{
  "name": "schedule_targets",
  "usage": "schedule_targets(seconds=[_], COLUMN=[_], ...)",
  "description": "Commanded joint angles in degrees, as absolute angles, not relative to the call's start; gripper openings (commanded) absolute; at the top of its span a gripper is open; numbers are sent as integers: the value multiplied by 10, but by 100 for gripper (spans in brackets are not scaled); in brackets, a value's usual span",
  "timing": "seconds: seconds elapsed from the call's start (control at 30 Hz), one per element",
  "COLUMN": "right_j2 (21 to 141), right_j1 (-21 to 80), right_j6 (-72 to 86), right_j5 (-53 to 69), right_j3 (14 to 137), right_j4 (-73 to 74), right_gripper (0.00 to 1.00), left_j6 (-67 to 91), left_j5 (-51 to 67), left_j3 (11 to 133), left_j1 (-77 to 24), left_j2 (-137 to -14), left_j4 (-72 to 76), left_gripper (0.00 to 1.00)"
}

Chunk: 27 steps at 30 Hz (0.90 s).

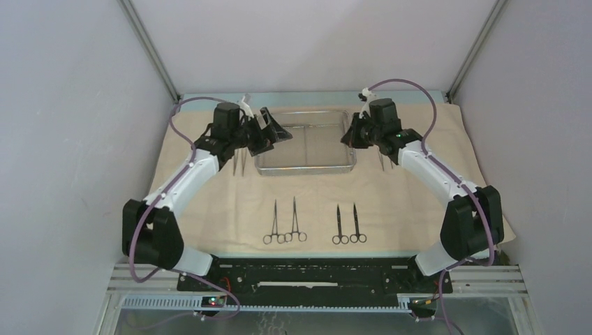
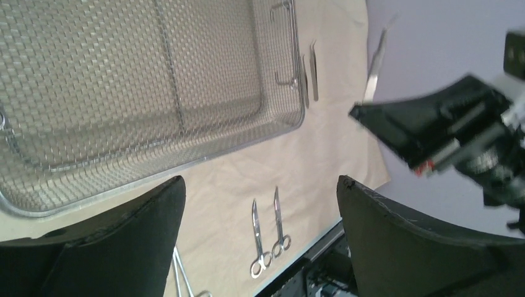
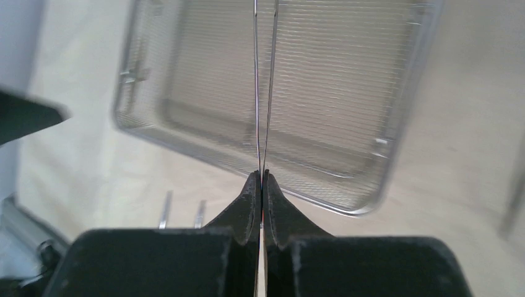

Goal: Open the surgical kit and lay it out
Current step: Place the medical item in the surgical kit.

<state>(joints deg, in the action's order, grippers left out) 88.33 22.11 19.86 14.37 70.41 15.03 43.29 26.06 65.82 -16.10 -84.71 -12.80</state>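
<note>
The beige cloth wrap (image 1: 419,202) lies spread flat. The steel mesh tray (image 1: 305,166) stands at its back middle and looks empty; it also shows in the left wrist view (image 2: 124,93) and the right wrist view (image 3: 347,74). Two ring-handled clamps (image 1: 285,223) and two scissors (image 1: 348,225) lie in a row in front. Slim tweezers lie left (image 1: 238,162) and right (image 1: 384,162) of the tray. My right gripper (image 3: 261,173) is shut on slim tweezers (image 3: 265,93), held above the tray's right end (image 1: 347,137). My left gripper (image 2: 260,179) is open and empty above the tray's left end (image 1: 276,129).
Grey walls close in the left, right and back. The cloth's front edge meets the black base rail (image 1: 314,265) where the arms are bolted. The right arm's black gripper body (image 2: 446,130) hangs in the left wrist view.
</note>
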Motion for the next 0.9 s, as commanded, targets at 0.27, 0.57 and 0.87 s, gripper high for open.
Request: schedule_targets(seconds=[0.27,0.57,0.87], right_j2=[859,932,1013], right_j1=[57,-13,-66], right_j6=[41,-27,-58], right_j5=[16,27,49], right_j3=[693,691,691], right_j4=[223,183,190], right_gripper=[0,0,0], left_j6=[336,339,339], left_j5=[238,244,251], left_j3=[590,581,584], left_j1=[-218,-252,-251], left_j2=[-727,-704,-702], left_j4=[-214,-212,-214], left_gripper=[96,96,97])
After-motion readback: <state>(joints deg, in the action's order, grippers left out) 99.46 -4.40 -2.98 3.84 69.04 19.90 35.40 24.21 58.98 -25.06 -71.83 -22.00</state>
